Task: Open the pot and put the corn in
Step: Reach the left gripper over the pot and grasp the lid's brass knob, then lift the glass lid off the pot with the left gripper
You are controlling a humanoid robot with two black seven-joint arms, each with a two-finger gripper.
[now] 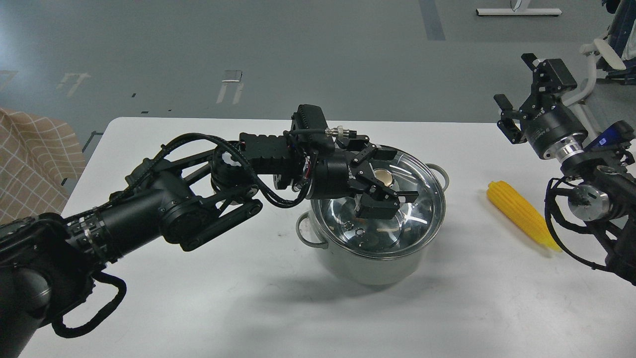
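Pot (370,258) sits mid-worktop, lid (417,199) on, left gripper (385,185) spread around its gold knob (381,175) to lift it; corn (521,214) waits near the right edge beneath the open right gripper (519,107).

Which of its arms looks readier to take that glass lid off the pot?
The left. Its gripper is open around the gold knob of the lid, which still covers the pot. The right gripper hangs off beyond the corn.
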